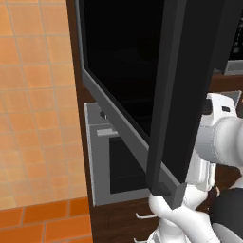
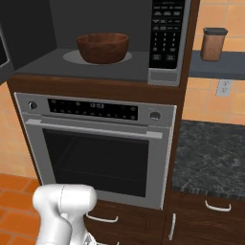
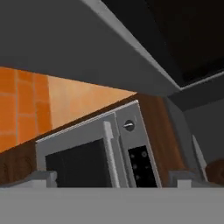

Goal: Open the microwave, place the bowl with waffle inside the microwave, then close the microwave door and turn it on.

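The large built-in microwave (image 2: 95, 43) with its grey frame and dark grey cavity stands open. The round, deep, reddish-brown wooden-looking bowl (image 2: 103, 47) sits inside on the pale round turntable (image 2: 72, 57), about mid-cavity and well short of the walls. Whether anything lies in the bowl cannot be made out from this angle.

The microwave door (image 1: 128, 71), a big black glass panel with a grey border, is swung out wide to the left of the cavity. Its long dark vertical bar handle (image 1: 166, 95) runs down the free edge, in front of the white arm. In the hand view the door's grey underside and black glass lie just above the hand (image 3: 113, 180). The silver oven (image 3: 96, 148) with its round knob (image 3: 128, 125) and horizontal handle sits ahead of and below the hand, and orange tiled wall (image 3: 52, 100) shows to one side.

Only the two small grey finger tips (image 3: 41, 178) rise at the bottom edge of the hand view. They stand well apart with nothing between them, so the hand appears open and holds nothing.

To the right of the microwave's black keypad panel (image 2: 165, 33), a brown lidded canister (image 2: 213, 44) stands on a grey shelf (image 2: 220, 64), above the dark speckled stone table (image 2: 210, 158).
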Motion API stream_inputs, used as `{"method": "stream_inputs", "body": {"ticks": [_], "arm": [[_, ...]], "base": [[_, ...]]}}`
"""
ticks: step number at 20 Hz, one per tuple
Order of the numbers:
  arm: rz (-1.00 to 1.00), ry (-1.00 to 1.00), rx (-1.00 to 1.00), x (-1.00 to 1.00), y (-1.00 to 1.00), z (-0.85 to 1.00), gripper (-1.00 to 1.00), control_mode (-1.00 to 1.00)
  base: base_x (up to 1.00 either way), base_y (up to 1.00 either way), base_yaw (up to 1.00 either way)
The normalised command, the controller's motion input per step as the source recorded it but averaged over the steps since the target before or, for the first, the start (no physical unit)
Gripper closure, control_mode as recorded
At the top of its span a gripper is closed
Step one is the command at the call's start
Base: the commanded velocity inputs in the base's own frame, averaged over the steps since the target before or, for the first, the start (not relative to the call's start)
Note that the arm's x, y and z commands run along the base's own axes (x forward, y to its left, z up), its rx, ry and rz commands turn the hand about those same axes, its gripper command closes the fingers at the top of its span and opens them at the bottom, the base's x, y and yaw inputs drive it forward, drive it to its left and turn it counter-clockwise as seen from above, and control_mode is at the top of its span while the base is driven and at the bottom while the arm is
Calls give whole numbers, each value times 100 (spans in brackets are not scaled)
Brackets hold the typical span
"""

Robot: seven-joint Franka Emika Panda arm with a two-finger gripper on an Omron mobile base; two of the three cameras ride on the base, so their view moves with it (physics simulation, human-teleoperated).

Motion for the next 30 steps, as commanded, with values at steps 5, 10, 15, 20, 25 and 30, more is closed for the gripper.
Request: {"method": "stream_inputs", "body": {"ticks": [5,10,15,20,25,30], "arm": [[11,-11,-37,-100,97,-4,-100,-100],[0,-4,-27,-100,97,-3,-100,-100],[-2,-8,-21,-100,92,-5,-100,-100],[-2,-4,-29,-87,100,-37,-100,-100],[0,-19,-30,-95,100,-23,-100,-100],[0,-25,-39,-48,100,-38,-100,-100]], "base": [[0,0,0],[0,0,0],[0,0,0],[0,0,0],[0,0,0],[0,0,0]]}}
